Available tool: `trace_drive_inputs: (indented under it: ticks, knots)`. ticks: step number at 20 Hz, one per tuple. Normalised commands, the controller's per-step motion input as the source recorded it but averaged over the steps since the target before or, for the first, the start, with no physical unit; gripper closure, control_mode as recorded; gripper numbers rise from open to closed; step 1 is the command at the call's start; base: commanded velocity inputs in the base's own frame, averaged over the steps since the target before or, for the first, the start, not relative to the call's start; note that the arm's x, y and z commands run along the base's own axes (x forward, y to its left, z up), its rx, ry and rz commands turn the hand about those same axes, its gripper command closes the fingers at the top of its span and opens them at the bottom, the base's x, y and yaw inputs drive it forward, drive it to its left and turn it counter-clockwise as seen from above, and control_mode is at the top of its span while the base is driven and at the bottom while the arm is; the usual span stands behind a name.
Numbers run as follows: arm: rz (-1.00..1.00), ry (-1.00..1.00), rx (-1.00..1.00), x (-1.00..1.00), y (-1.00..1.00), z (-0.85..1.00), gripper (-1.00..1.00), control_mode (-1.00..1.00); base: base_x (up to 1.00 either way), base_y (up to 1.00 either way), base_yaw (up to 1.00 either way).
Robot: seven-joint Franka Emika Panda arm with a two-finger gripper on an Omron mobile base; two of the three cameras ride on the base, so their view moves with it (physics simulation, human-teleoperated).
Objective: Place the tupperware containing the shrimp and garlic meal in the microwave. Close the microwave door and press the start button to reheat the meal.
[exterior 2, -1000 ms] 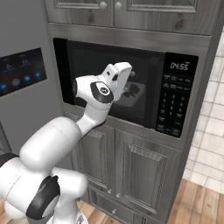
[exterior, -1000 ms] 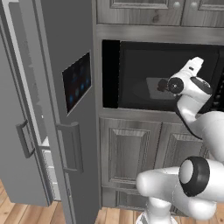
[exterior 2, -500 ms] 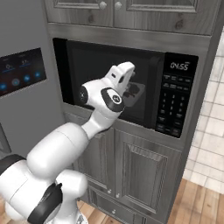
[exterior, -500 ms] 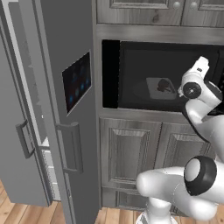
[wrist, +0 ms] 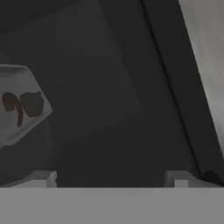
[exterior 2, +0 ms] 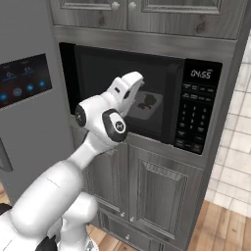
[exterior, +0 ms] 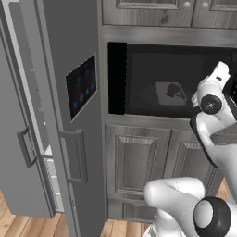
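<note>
The microwave door (exterior 2: 125, 93) is shut, and the arm has swung since a second ago: in the left base view the hand has slid from the middle of the glass toward the right edge of the microwave (exterior: 171, 78), on the side where the keypad (exterior 2: 195, 117) sits in the right base view. That reads as the closing step done and the arm heading for the start button, which looks like the only part of the task left.

The tupperware (exterior: 170, 92) sits inside the microwave, seen dimly through the dark glass on the round plate (exterior: 150, 96). In it lie the shrimp and garlic meal (wrist: 24, 105): a curled dark-reddish shrimp beside a rounder garlic lump, both tinted by the glass. The box looks upright and level.

The claw (wrist: 111, 177) hangs close in front of the door, spread wide with nothing between its tips; whether it touches the glass I cannot tell. Which key is start is too small to read here.
</note>
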Motion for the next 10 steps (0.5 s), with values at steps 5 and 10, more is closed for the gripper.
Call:
trace_drive_inputs:
  ticks: [5,10]
  knots:
    - [-0.15,0.0,0.37,-0.73,0.1,0.38,-1.0,-1.0,0.0,0.0,0.0]
    - [-0.22,-0.06,0.71,-0.83,-0.05,0.21,-1.0,-1.0,0.0,0.0,0.0]
